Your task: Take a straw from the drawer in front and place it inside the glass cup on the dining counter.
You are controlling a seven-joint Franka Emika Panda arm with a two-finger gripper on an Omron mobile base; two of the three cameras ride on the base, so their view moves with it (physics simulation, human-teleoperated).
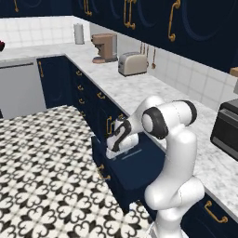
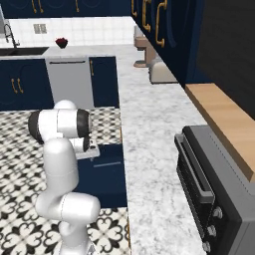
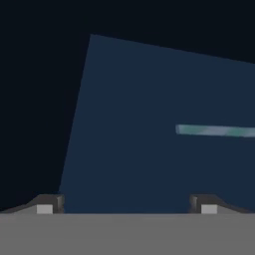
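Pale thin straw [image 3: 215,130], flat navy drawer [image 3: 164,124]

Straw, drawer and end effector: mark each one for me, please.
straw [image 3: 216,131]: hand view, middle of its visible length.
drawer [image 3: 134,124]: hand view, bare navy floor of the open box.
end effector [image 3: 127,204]: hand view, midway between the two dark fingertips, spread apart.

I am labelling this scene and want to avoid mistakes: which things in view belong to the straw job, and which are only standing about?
Belong to the job:
- straw, lying on the drawer floor
- drawer, pulled open
- hand, open above the drawer floor

Only standing about:
- toaster
- coffee machine
- toaster oven
- dishwasher
- wall counter
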